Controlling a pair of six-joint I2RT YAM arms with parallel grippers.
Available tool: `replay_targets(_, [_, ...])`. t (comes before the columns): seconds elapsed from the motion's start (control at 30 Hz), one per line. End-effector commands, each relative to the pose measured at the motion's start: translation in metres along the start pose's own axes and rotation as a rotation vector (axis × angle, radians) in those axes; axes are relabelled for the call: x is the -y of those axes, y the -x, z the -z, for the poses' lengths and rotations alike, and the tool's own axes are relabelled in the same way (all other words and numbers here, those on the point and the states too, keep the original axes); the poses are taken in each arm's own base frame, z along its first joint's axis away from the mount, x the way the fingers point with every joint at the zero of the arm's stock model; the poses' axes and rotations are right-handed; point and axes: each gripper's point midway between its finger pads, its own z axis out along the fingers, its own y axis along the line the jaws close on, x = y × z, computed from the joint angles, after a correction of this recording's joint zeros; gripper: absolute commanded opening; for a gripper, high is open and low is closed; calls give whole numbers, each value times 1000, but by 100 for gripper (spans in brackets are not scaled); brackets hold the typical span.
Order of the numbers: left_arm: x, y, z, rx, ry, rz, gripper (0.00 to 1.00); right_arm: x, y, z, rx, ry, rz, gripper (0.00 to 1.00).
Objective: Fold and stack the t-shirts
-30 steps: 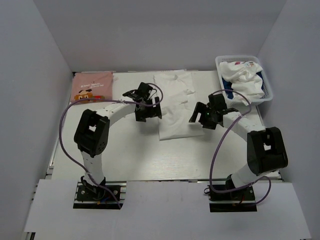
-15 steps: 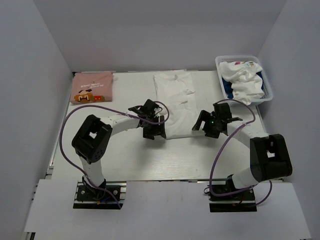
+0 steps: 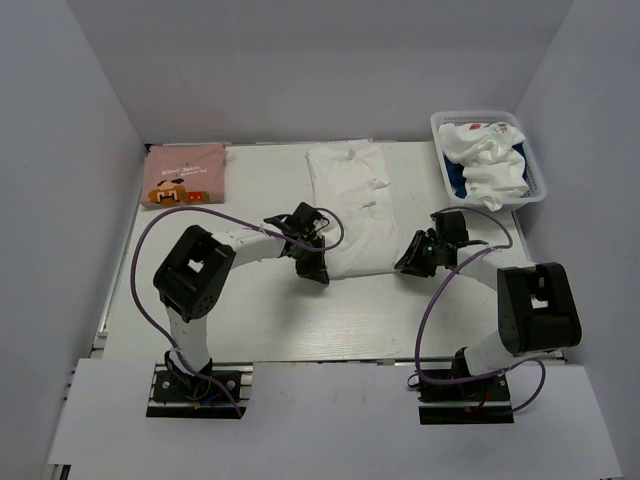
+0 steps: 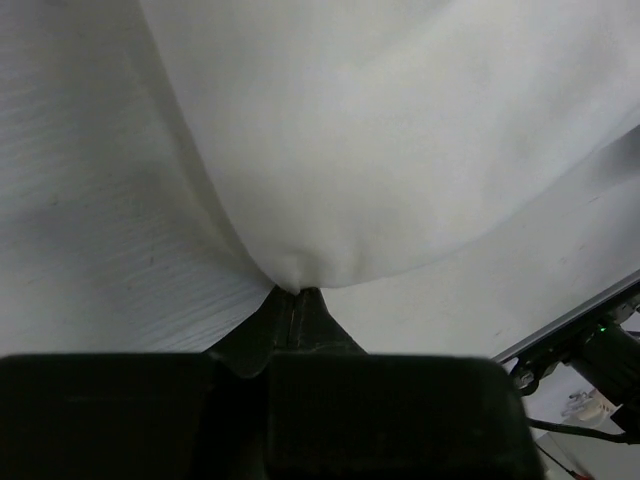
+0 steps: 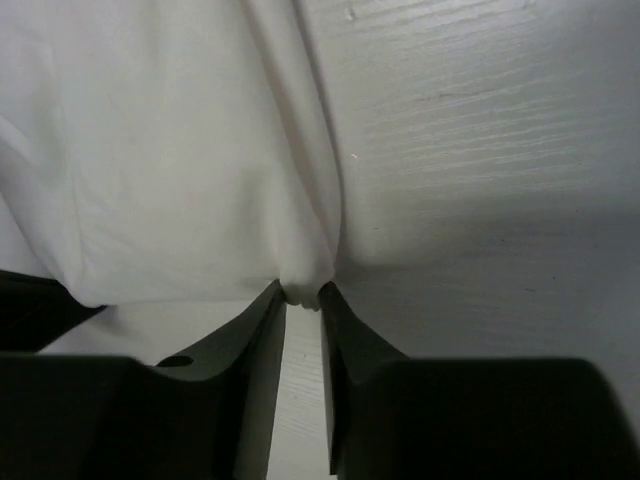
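Observation:
A large plain white t-shirt (image 3: 352,205) lies lengthwise in the middle of the table. My left gripper (image 3: 318,270) sits at its near left corner, shut on the cloth's hem (image 4: 292,272). At the near right corner my right gripper (image 3: 408,262) has its fingertips pinched on a small bunch of the same shirt (image 5: 300,285), with a narrow gap left between the jaws. A folded pink t-shirt (image 3: 183,173) with brown print lies at the far left. A crumpled white t-shirt with coloured marks (image 3: 485,157) and some navy cloth (image 3: 456,184) fill the basket.
The white lattice basket (image 3: 535,175) stands at the far right corner of the table (image 3: 300,320). Purple cables loop beside both arms. Grey walls close in on three sides.
Both grippers moved toward me to the white shirt's near corners and closed on its hem. The shirt's near edge now looks gathered at both ends.

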Motion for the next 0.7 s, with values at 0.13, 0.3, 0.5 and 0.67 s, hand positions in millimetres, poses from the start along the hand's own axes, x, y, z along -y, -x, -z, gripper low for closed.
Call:
replay_targets(0.13, [-1, 6, 1, 33, 37, -21, 0, -1, -3, 2, -20, 12, -5, 1])
replay_targets(0.3, [2, -20, 20, -1, -10, -33, 0, -3, -13, 26, -23, -5, 18, 0])
replay_targets(0.5, [6, -47, 49, -18, 12, -101, 0, 1, -53, 59, -84, -12, -2, 0])
replay_targets(0.67, [31, -26, 86, 102, -10, -174, 0, -25, -30, 89, 25, 40, 41, 0])
